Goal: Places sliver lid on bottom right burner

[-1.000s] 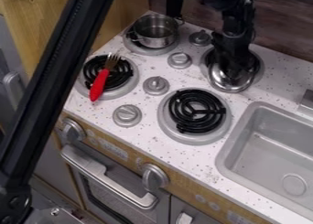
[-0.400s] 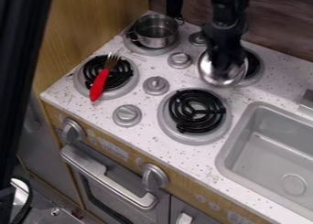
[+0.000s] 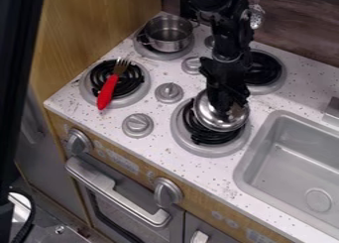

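Now nearing placement.
I'm moving the lid (image 3: 213,117) from rear burner (image 3: 266,74) over bottom right burner (image 3: 180,133), gripper (image 3: 228,100) clamping its top, nearly closed.

A white, speckled countertop (image 3: 173,153) is carrying the bottom right burner (image 3: 210,151). To that burner's right, a grey sink (image 3: 242,173) is sitting in the top. Left of the burner, a red-handled fork (image 3: 106,92) is lying across the bottom left burner (image 3: 132,100); beyond it to the left, a metal pot (image 3: 167,44) is standing on the top left burner (image 3: 148,51). Directly beyond it, the top right burner (image 3: 278,82) is resting. Grey knobs (image 3: 138,125) are sticking up left of and beyond it.
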`<state>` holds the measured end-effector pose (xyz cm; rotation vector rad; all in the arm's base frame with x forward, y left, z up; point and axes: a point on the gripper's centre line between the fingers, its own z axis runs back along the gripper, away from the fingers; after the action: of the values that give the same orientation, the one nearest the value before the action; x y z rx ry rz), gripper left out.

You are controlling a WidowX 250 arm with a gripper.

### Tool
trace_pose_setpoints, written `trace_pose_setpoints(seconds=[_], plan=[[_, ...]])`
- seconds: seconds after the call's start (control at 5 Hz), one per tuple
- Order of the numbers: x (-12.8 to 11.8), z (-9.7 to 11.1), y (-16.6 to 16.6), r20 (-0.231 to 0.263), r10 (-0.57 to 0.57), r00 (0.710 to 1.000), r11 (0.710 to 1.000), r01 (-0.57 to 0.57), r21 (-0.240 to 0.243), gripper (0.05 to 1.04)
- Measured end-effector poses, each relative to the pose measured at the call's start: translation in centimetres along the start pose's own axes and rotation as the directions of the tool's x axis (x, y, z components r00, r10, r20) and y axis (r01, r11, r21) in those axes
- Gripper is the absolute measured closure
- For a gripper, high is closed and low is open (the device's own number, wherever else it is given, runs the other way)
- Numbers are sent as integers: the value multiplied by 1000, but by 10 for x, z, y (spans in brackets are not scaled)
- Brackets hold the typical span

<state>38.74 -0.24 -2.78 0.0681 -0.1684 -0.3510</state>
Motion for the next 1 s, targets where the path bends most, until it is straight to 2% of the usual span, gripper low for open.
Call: trace_pose_setpoints(seconds=[0.2,0.4,0.6,0.8,1.0], plan=[[-9,-3,-3,-9,18,1000,1000,-18,-2,814],[-16,-3,2,-44,61,997,998,-62,-23,814],[-19,-3,16,-40,91,995,995,-92,-28,761],[-18,-10,5,-54,75,996,991,-81,-108,464],[-17,-7,0,-72,25,997,994,-32,-103,167]])
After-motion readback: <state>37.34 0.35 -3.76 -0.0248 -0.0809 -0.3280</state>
